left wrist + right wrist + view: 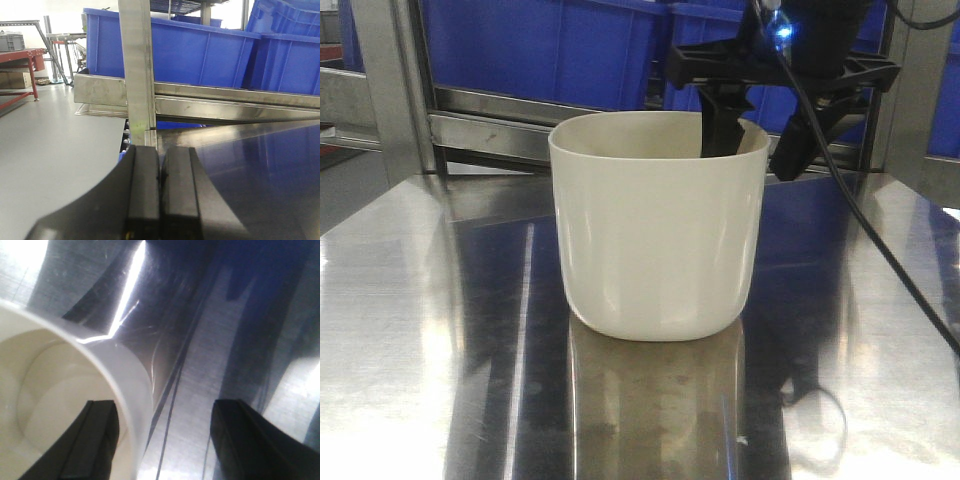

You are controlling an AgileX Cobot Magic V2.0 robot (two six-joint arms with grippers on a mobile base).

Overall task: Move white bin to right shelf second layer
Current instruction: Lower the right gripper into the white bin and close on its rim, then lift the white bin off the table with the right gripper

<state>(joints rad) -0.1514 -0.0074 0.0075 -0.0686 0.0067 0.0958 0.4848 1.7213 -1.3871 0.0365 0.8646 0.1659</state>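
Observation:
The white bin [655, 225] stands upright on the steel table [430, 330], at the middle of the front view. My right gripper [752, 135] is open and straddles the bin's far right rim: one finger [722, 122] is inside the bin, the other [800, 140] is outside. In the right wrist view the bin's wall [125, 380] lies between the two fingers of the gripper [162, 440], which is apart from it on both sides. My left gripper [160, 190] is shut and empty, away from the bin. The right shelf's roller level is out of view.
Blue crates [550, 45] sit on a steel rack [490, 125] behind the table, also in the left wrist view [200, 52]. A steel upright [137, 70] stands just ahead of the left gripper. A black cable [880, 250] hangs from the right arm over the table.

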